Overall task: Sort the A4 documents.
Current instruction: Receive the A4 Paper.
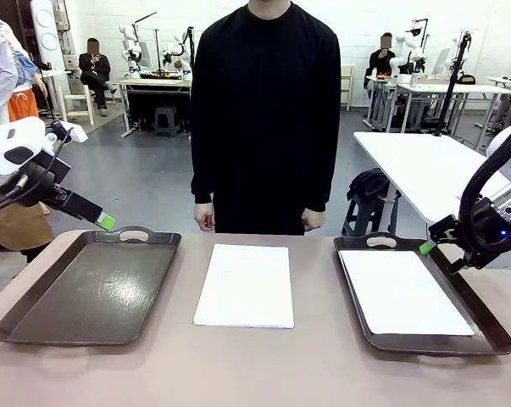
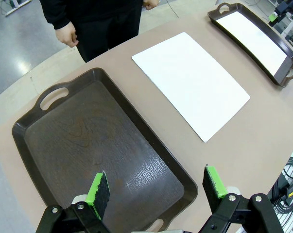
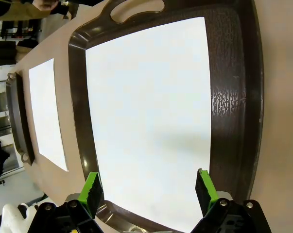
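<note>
Front view, centre: papers (image 1: 244, 286) lie flat; left gripper (image 2: 156, 182) or right gripper (image 3: 147, 178) (both spread) should pinch one sheet's edge only.

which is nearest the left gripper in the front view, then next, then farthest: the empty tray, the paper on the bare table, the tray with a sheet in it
1. empty tray, left side, just under the left gripper
2. paper, middle of the table
3. other tray, far right, holding a sheet
</note>
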`<move>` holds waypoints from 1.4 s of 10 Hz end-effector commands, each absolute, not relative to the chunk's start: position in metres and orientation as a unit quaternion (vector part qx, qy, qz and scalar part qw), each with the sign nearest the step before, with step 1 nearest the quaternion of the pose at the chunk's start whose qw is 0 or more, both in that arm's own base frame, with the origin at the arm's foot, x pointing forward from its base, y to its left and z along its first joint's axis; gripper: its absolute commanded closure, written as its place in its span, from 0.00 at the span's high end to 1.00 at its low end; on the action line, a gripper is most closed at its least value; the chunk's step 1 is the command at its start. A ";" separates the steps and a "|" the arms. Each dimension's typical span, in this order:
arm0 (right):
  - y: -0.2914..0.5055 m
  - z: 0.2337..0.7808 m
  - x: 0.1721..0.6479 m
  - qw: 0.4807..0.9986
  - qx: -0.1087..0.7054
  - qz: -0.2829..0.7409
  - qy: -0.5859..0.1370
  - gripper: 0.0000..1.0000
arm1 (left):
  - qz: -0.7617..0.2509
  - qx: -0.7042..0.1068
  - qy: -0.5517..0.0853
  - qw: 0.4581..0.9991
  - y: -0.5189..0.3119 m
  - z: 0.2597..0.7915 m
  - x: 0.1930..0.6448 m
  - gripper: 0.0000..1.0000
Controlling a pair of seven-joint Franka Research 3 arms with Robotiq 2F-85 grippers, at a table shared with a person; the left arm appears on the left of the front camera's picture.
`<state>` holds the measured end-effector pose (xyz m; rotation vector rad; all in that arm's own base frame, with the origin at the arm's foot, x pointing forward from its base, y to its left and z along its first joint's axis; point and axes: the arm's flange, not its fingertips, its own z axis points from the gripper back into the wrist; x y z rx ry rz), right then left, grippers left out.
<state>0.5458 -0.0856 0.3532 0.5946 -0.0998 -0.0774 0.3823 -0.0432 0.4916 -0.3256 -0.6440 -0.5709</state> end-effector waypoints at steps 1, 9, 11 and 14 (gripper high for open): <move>-0.085 0.353 0.546 0.954 0.292 -0.036 -0.050 1.00 | -0.275 -0.161 -0.311 0.895 -0.041 0.490 0.383 1.00; -0.054 0.402 0.507 0.912 0.319 0.182 -0.183 1.00 | -0.275 -0.161 -0.311 0.895 -0.041 0.490 0.383 1.00; -0.028 0.431 0.493 0.862 0.328 0.304 -0.238 1.00 | -0.275 -0.161 -0.311 0.895 -0.041 0.490 0.383 1.00; 0.002 0.460 0.477 0.788 0.279 0.458 -0.302 1.00 | -0.275 -0.161 -0.311 0.895 -0.041 0.490 0.383 1.00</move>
